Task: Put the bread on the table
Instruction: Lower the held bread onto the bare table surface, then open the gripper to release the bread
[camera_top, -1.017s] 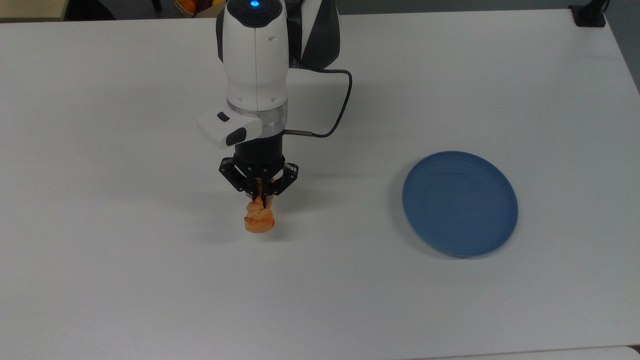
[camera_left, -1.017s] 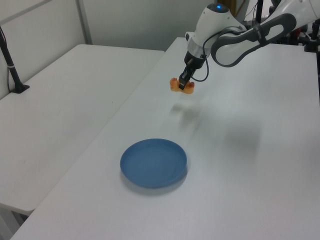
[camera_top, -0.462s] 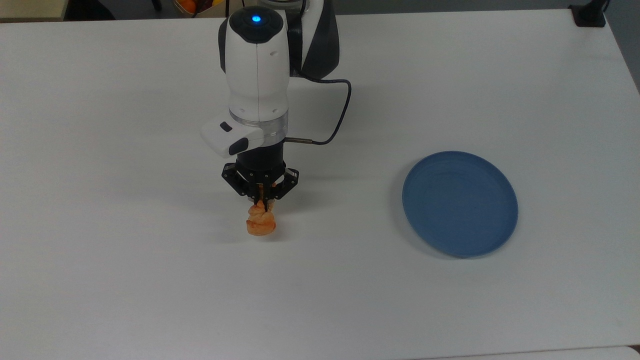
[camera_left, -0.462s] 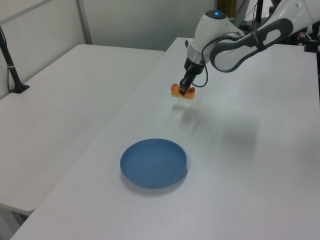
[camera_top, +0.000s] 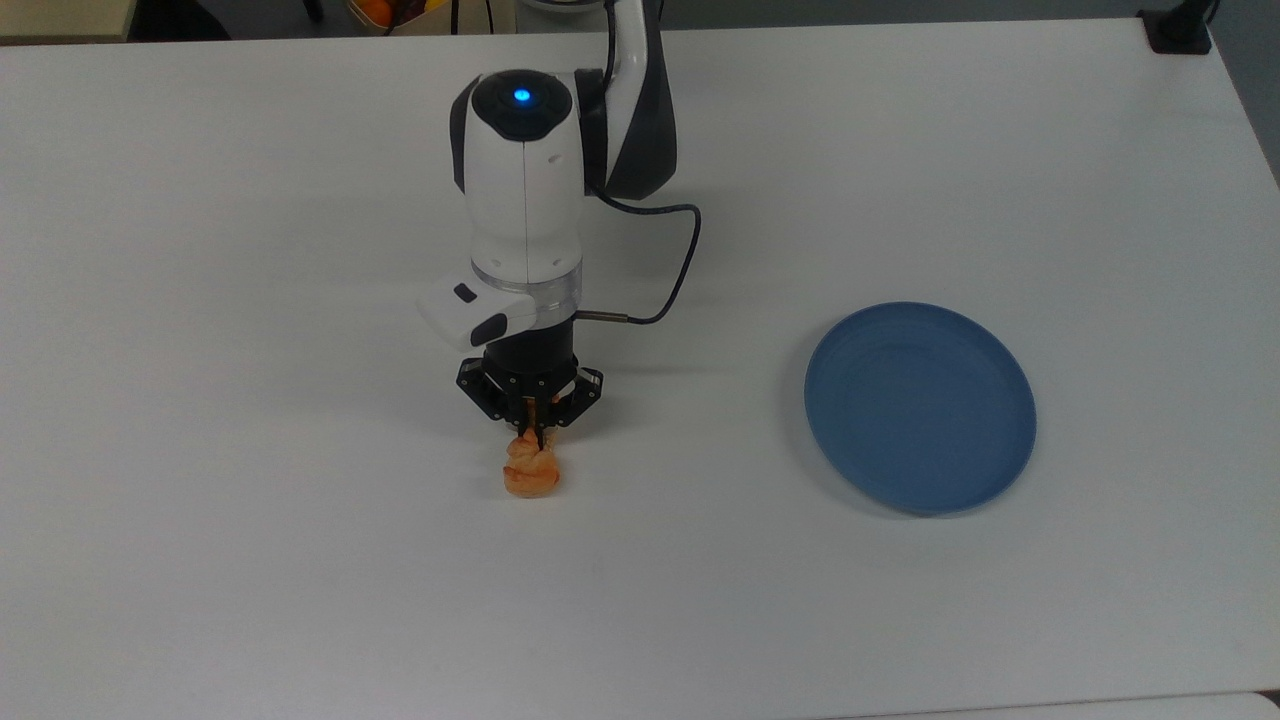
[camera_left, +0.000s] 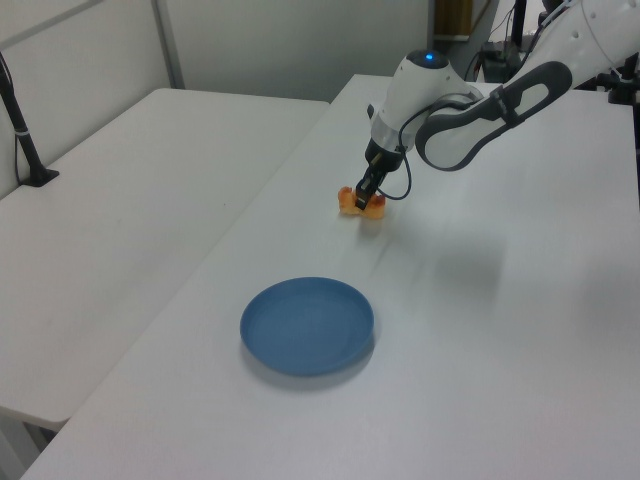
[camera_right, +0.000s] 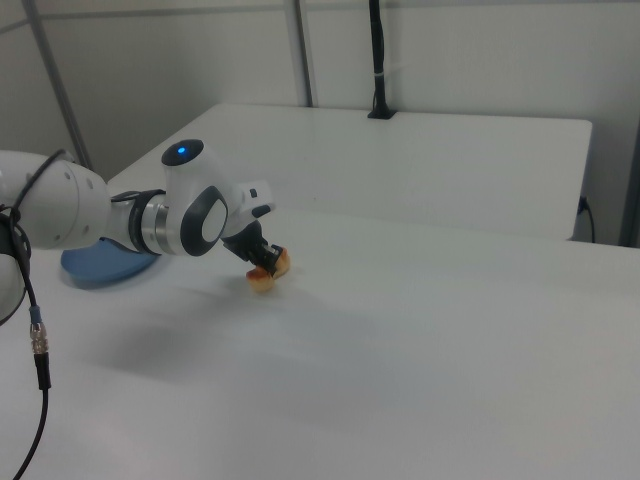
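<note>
Claw (camera_top: 531, 428) clenched on the bread (camera_top: 531, 472), fingers pinching its middle. From the top view I read the bread as low over the tabletop (camera_top: 250, 550), its shadow tight beneath; I cannot tell whether it touches. In the left view the bread (camera_left: 361, 203) sits at the tabletop (camera_left: 500, 350) surface with the claw (camera_left: 363, 198) on top of it, and again I cannot settle contact. The right view gives the side profile: the bread (camera_right: 270, 270) is tilted, one end lower, the claw (camera_right: 262, 262) coming in at a slant.

Plate (camera_top: 920, 407), blue, lies well apart on the top view's right; in the left view the plate (camera_left: 307, 326) is nearer the camera than the bread. In the right view the plate (camera_right: 95, 268) is partly hidden behind the arm.

Arm pose: wrist points down and outward over mid-tabletop, blue light lit on the last link, a cable looping off the wrist on the top view's right.
</note>
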